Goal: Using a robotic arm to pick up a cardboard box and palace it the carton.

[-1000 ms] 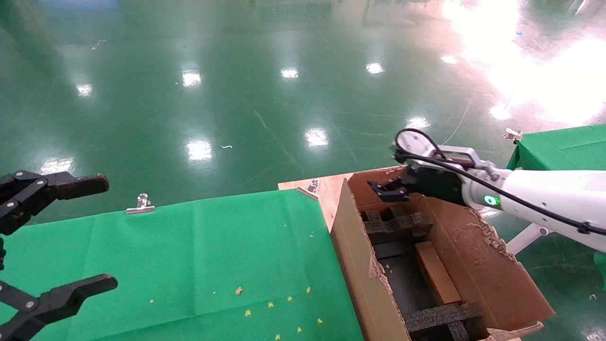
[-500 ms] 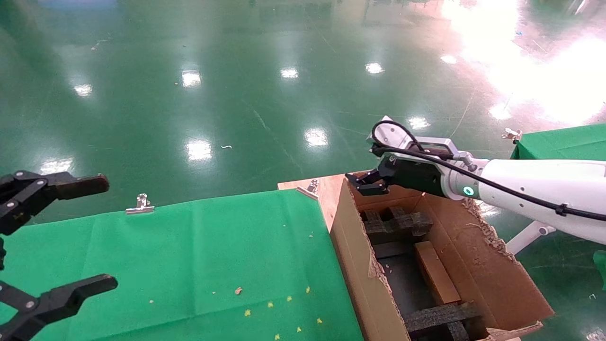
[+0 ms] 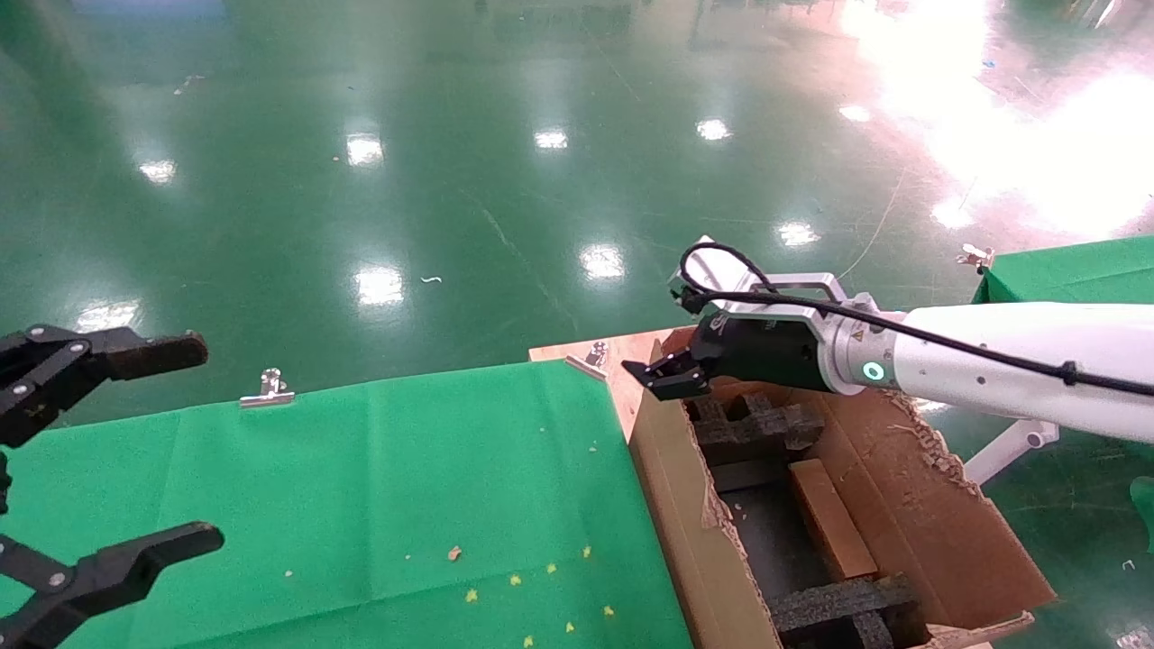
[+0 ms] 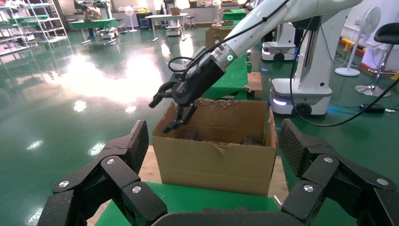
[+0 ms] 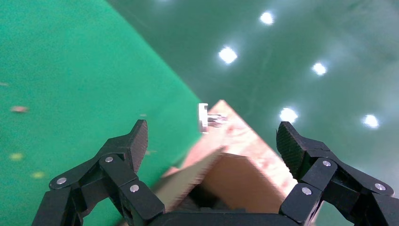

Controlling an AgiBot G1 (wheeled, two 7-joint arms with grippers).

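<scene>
A green cloth covers the worktop, whose bare wooden corner shows at the far right end. 2 silver binder clips hold the cloth: 1 on the far edge, 1 at the corner. Small yellow and tan crumbs, perhaps paper scraps, dot the cloth. A second green-covered worktop stands far right on the glossy green floor.

Right gripper extended, fingers spread; left gripper open-jawed.

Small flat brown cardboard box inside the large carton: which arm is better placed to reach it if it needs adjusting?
Right, probably. The right gripper hovers open over the large brown carton at its far corner, near the small flat brown cardboard box. The left gripper hangs open across the green-clothed table, away from it.
</scene>
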